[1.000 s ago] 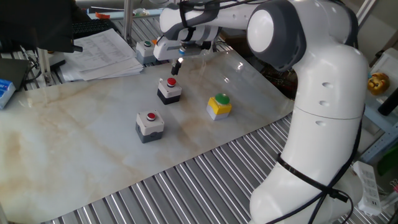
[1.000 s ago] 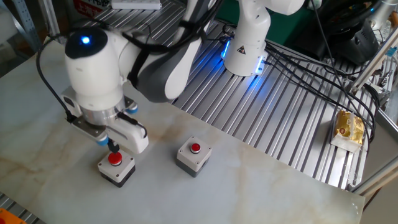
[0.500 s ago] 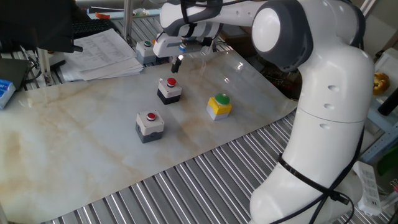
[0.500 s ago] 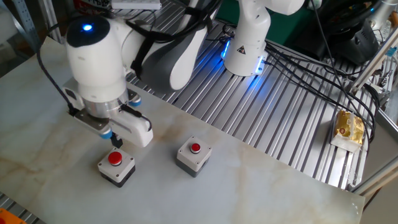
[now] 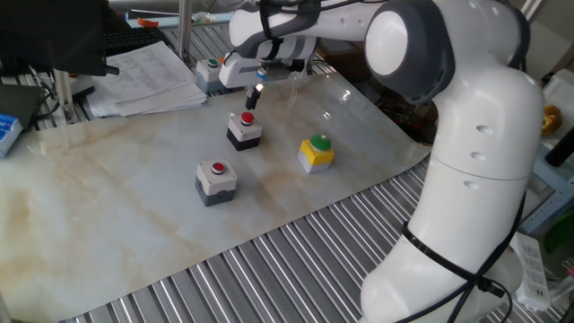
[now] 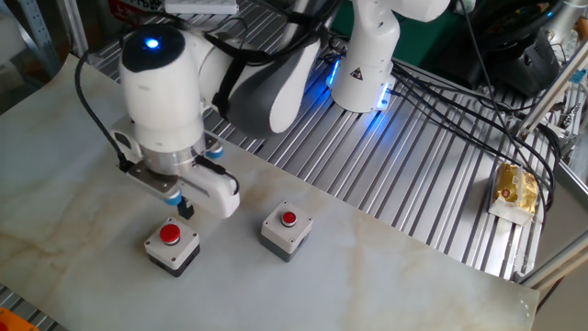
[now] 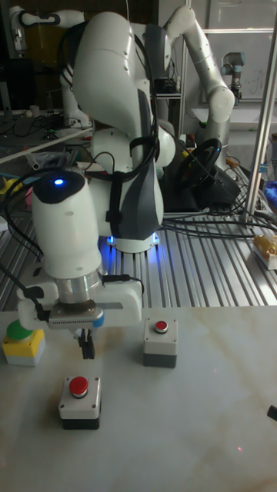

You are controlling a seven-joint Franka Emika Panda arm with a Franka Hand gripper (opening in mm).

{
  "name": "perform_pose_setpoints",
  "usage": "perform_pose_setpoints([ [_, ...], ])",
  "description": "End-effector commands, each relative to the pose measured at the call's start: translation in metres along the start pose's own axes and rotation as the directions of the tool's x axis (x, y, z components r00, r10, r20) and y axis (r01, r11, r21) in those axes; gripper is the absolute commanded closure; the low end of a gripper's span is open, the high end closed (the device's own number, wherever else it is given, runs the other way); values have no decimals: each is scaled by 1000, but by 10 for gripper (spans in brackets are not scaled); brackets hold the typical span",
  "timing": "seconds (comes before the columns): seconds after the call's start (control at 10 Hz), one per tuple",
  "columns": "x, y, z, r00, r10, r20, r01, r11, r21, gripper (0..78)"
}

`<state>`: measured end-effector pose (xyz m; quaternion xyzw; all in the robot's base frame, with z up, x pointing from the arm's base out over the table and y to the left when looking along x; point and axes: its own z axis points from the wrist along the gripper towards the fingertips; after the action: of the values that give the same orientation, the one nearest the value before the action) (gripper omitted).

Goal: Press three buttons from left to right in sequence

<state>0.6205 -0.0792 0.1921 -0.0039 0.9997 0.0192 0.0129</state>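
Three button boxes stand on the marble table. A yellow box with a green dome button [image 5: 316, 151] [image 7: 21, 341] sits at one end. A light-grey box with a red button [image 5: 245, 128] [image 6: 172, 246] [image 7: 80, 400] is in the middle, and a second light-grey red-button box [image 5: 216, 179] [image 6: 288, 231] [image 7: 160, 340] is at the other end. My gripper [image 5: 254, 96] [image 6: 186, 211] [image 7: 87, 348] points down, shut on nothing. It hovers a little above the middle box, just off its red button and not touching it.
A grey box with a small green button [image 5: 212, 71] and a stack of papers [image 5: 148, 79] lie at the table's back edge. Ribbed metal slats [image 5: 296, 260] surround the marble top. A second robot's base [image 6: 366, 64] and cables [image 6: 478, 110] lie beyond it.
My gripper has risen slightly higher over the middle box's red button and drifted a little sideways toward the other grey box. The boxes have not moved.
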Motion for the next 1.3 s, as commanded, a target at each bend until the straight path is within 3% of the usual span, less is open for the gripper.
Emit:
perform_pose_setpoints([
  [0.1, 18, 29, -3, 1000, -7, 8, 7, 1000, 8, 776],
  [0.7, 18, 30, -4, 1000, -16, 8, 16, 1000, 10, 776],
  [1.3, 37, 37, 5, 999, -35, 17, 35, 999, 7, 776],
])
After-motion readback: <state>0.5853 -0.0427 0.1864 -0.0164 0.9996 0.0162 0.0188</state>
